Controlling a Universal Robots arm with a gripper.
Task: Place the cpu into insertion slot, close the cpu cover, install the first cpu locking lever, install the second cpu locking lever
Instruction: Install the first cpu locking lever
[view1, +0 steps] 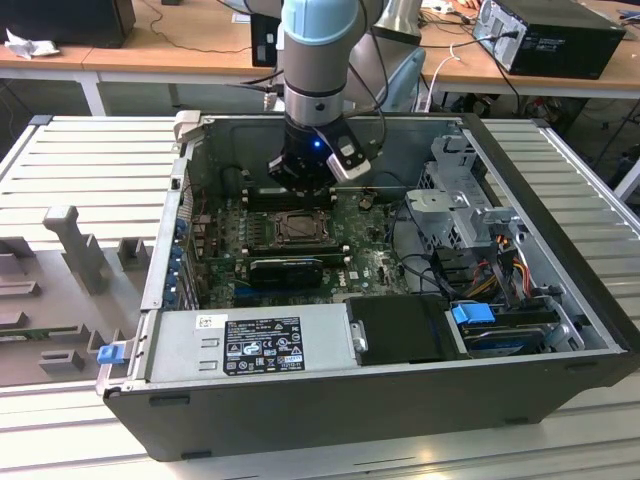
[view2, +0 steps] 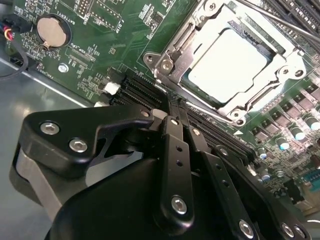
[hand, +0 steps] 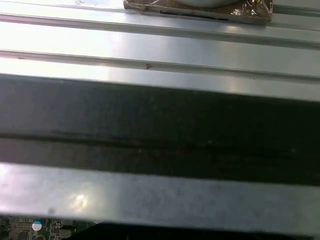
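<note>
In the second wrist view the cpu (view2: 227, 65), a pale silvery square, lies in the insertion slot (view1: 297, 229) on the green motherboard. The dull silver cpu cover (view2: 175, 50) lies down around it, and the chip shows through the cover's window. A thin metal lever rod (view2: 272, 14) runs past one side of the socket, and another (view2: 215, 115) runs along the side nearest my fingers. My gripper (view2: 178, 111) is shut, its black fingers (view2: 172, 150) pressed together, with the tips just off the cover's corner. Nothing shows between them. In the exterior view the gripper (view1: 300, 192) hangs just behind the socket.
The open computer case (view1: 560, 330) walls in the board. A long black graphics card (view1: 285, 270) lies in front of the socket, and black memory slots (view2: 140, 90) run beside my fingertips. Drive cages and cables (view1: 480, 250) fill the exterior view's right. A coin battery (view2: 51, 30) sits on the board.
</note>
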